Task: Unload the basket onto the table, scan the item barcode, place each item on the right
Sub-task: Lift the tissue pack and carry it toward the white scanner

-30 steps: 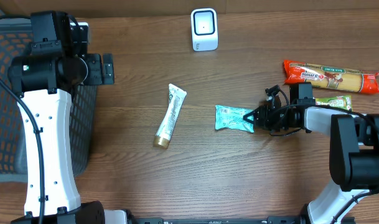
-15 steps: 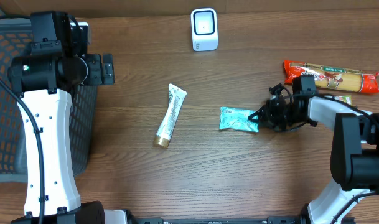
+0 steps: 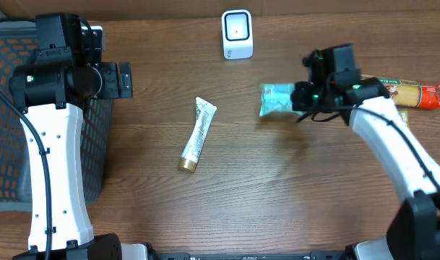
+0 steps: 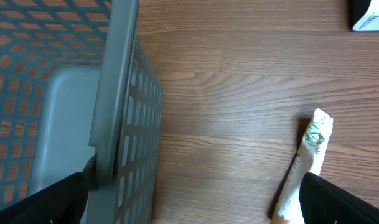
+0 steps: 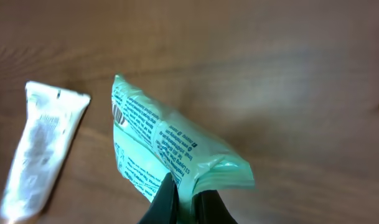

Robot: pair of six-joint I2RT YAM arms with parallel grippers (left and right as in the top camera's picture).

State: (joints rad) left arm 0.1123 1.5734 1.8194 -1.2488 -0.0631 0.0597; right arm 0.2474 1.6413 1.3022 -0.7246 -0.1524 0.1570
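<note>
My right gripper (image 3: 300,99) (image 5: 186,196) is shut on the end of a teal packet (image 3: 277,99) (image 5: 164,149) and holds it up in the air above the table, right of centre. The white barcode scanner (image 3: 237,34) stands at the back edge, up and to the left of the packet. A white tube with a gold cap (image 3: 197,133) (image 4: 304,162) (image 5: 43,146) lies flat in the middle of the table. At the far left my left gripper (image 4: 189,202) hangs open beside the basket, with nothing between its fingers.
A grey mesh basket (image 3: 10,115) (image 4: 71,106) stands at the left edge under the left arm. A red and orange pasta packet (image 3: 411,90) lies at the far right, partly behind the right arm.
The right gripper has lifted the teal packet off the table and carried it back, toward the scanner. The left arm has not moved.
</note>
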